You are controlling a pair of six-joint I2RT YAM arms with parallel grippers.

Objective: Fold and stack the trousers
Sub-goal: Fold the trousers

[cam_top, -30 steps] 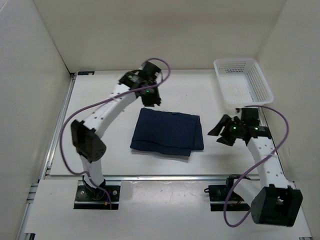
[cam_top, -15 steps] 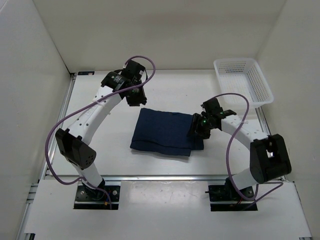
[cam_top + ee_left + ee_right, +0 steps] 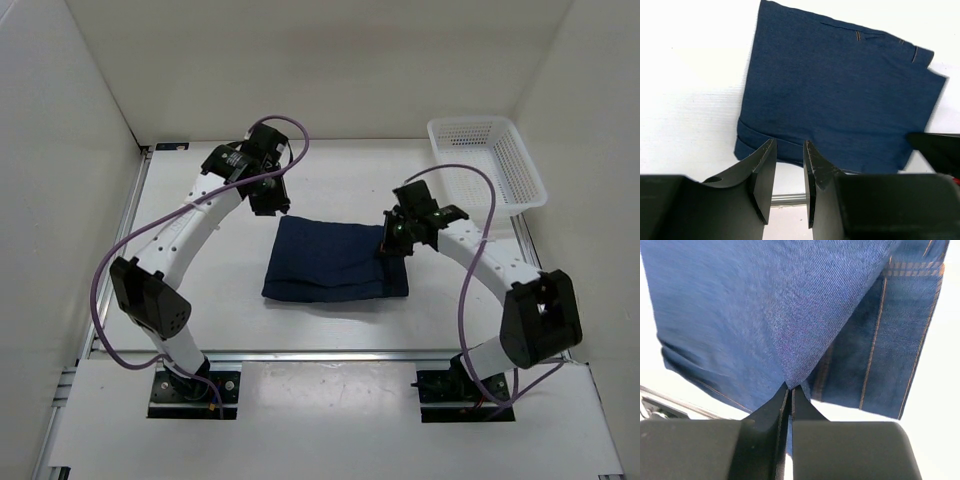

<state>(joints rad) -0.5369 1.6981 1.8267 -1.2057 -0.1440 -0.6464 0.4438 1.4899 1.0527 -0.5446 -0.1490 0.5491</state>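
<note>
The trousers [image 3: 335, 260] are dark navy jeans lying folded into a rectangle in the middle of the white table. My right gripper [image 3: 392, 243] is at their right edge, shut on a pinch of the top layer; in the right wrist view that denim [image 3: 790, 340] rises in a peak from the closed fingertips [image 3: 790, 390]. My left gripper [image 3: 268, 200] hovers just beyond the far left corner of the jeans, apart from them. Its fingers [image 3: 765, 165] stand a little apart with nothing between them, and the folded jeans [image 3: 840, 95] lie beyond.
A white mesh basket [image 3: 487, 160] stands at the back right corner. White walls close in the table on three sides. A metal rail [image 3: 330, 354] runs along the near edge in front of the arm bases.
The right arm swung in from the right side to the jeans' right edge and shut on the top layer, lifting it slightly. The left gripper drew back from the jeans' far edge.
</note>
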